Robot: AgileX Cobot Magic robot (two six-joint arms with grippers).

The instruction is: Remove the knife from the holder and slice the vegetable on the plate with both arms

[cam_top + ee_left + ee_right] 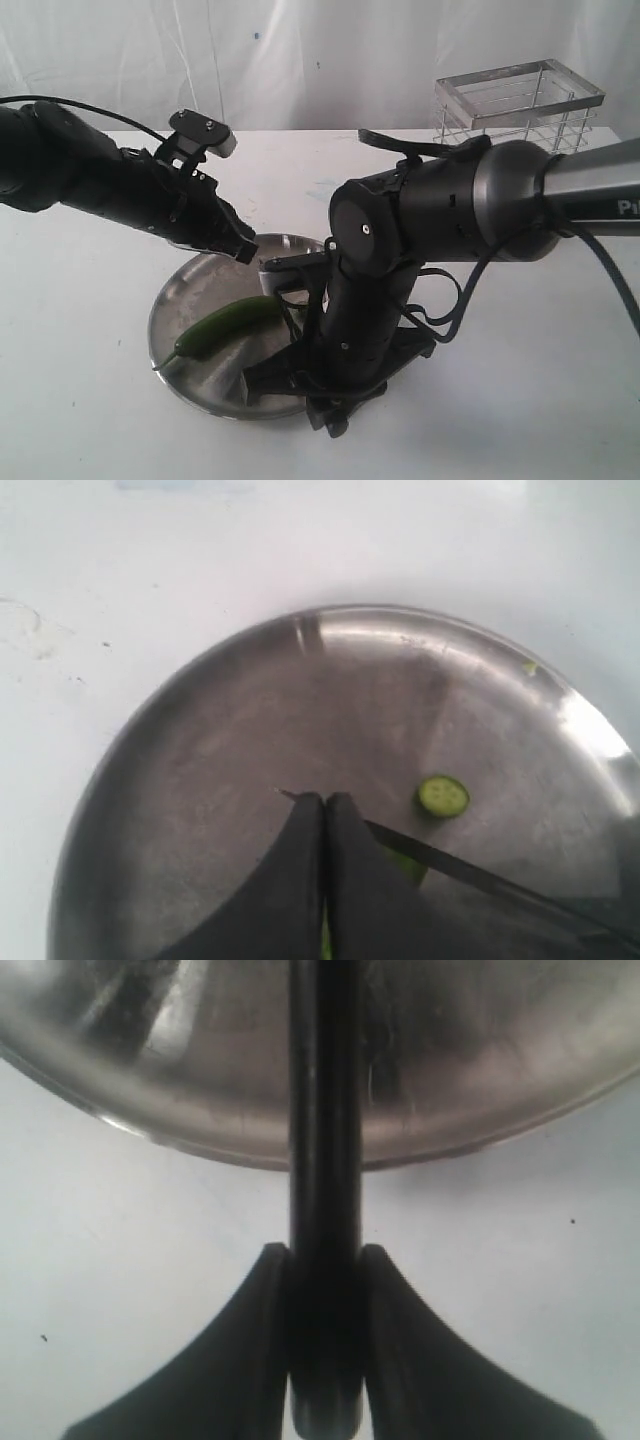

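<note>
**Knife over the plate, one slice down**

Quick count from where I stand: two arms, one plate, one knife, one vegetable, one wire holder, and a single round green slice [442, 796] lying flat on the steel.

The plate [195, 290] sits on the white table [520, 380], left of centre. The holder [520, 105] stands upright at the back right, well apart from it.

The vegetable [225, 322] is on the plate. Its long axis slants across it, thin stem tail toward the near-left rim and thick end running up toward the right arm [440, 210], which hides that end.

The right arm bends down at the plate's near-right edge. The right gripper [325, 1255] has its two fingers clamped on the black handle of the knife [325, 1110], one on each side. The knife runs straight out from that grip, across the rim and over the plate. From the left wrist camera the dark blade lies slanted across the plate, and its fine tip pokes out just past the left fingertips. The slice is just beside the blade.

The left arm [100, 180] reaches in from the left and angles down over the plate. The left gripper [325, 805] has its fingers pressed flat together. Green shows right beneath them, but I cannot tell whether they touch the vegetable.
</note>
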